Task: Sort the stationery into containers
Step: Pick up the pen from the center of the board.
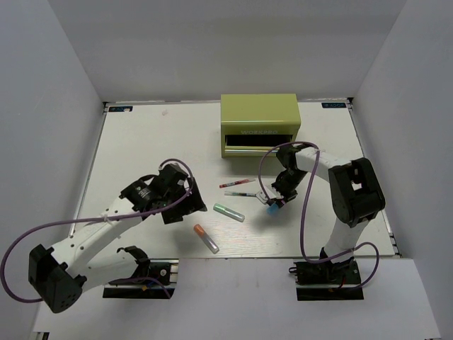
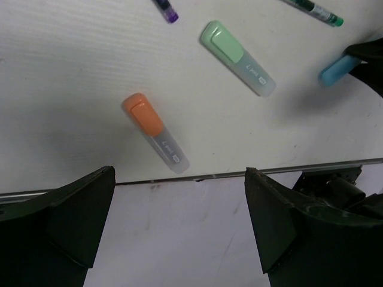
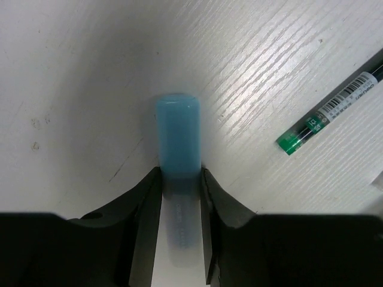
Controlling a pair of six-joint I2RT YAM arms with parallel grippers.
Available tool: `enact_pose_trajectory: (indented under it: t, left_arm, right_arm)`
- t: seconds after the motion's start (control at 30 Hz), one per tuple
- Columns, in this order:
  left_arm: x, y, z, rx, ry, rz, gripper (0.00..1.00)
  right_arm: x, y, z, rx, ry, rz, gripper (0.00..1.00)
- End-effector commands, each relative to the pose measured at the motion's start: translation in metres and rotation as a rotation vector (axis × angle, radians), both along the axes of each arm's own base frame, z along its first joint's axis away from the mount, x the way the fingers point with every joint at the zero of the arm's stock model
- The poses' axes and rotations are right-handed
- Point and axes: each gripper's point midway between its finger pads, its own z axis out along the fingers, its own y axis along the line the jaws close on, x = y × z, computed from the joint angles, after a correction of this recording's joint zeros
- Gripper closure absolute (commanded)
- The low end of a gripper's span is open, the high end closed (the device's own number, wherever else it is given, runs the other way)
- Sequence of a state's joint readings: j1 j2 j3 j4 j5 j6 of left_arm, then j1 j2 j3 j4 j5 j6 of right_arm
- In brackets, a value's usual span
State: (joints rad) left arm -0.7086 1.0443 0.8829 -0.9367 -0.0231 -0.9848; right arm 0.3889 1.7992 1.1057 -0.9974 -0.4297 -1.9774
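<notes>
1. Markers, three: right pincer point(image 3: 179, 185) is pinching the blue marker point(image 3: 176, 128); green-capped marker point(image 1: 228, 212) and orange-capped marker point(image 1: 207, 239) are lying on the surface point(image 1: 141, 142).
2. Two thin ones, red pen point(image 1: 237, 183) and green pen point(image 1: 244, 193), are lying before one chest point(image 1: 258, 117).
3. Left pincer point(image 2: 178, 179) is hovering, spread.

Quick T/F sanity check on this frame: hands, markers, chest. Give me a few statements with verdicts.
1. The right hand is shut on the light-blue marker. True.
2. The left hand grips the orange-capped marker. False: that hand is open above it, and the marker lies loose on the table.
3. The green-capped marker sits inside the tool chest. False: it lies on the table, between the two arms.
4. A thin green pen lies on the table beside the light-blue marker. True.
</notes>
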Motion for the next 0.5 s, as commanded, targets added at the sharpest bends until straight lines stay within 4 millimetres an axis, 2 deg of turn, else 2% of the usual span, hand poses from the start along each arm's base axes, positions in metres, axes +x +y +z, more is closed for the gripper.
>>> enact_pose_trajectory:
  t: [0.0, 0.1, 0.13, 0.17, 0.27, 0.3, 0.33, 0.37, 0.4, 0.43, 0.47]
  left_arm:
    - [-0.017, 0.003, -0.002, -0.043, 0.035, -0.011, 0.01]
    - [-0.023, -0.001, -0.008, -0.056, 0.065, -0.014, 0.01]
    - [-0.023, -0.004, -0.010, -0.052, 0.069, -0.022, 0.01]
    - [-0.022, -0.004, -0.013, -0.041, 0.083, -0.022, 0.01]
    - [-0.021, -0.003, -0.033, 0.037, 0.157, -0.013, 0.01]
    - [-0.022, -0.003, -0.037, 0.064, 0.175, -0.017, 0.01]
    - [-0.022, -0.003, -0.045, 0.099, 0.215, -0.015, 0.01]
    - [-0.023, -0.001, -0.050, 0.120, 0.228, -0.031, 0.01]
    - [-0.023, -0.001, -0.053, 0.131, 0.240, -0.031, 0.01]
    - [-0.022, -0.002, -0.057, 0.141, 0.246, -0.040, 0.01]
    - [-0.022, -0.002, -0.058, 0.141, 0.246, -0.040, 0.01]
  right_arm:
    - [0.001, 0.019, 0.000, 0.188, -0.169, 0.522, 0.76]
    - [0.004, 0.033, 0.017, 0.230, -0.137, 0.371, 0.83]
    - [-0.002, 0.041, 0.025, 0.268, -0.087, 0.301, 0.85]
    - [0.004, 0.046, 0.036, 0.286, -0.096, 0.267, 0.86]
    - [0.008, 0.066, 0.077, 0.367, -0.048, 0.106, 0.91]
    - [0.015, 0.076, 0.099, 0.412, -0.076, 0.084, 0.91]
    - [0.011, 0.080, 0.113, 0.419, -0.030, -0.014, 0.91]
    - [0.021, 0.086, 0.123, 0.447, -0.060, -0.045, 0.91]
    - [0.023, 0.094, 0.145, 0.473, -0.058, -0.107, 0.91]
    - [0.025, 0.096, 0.156, 0.475, -0.028, -0.189, 0.91]
    - [0.037, 0.100, 0.166, 0.500, -0.069, -0.216, 0.91]
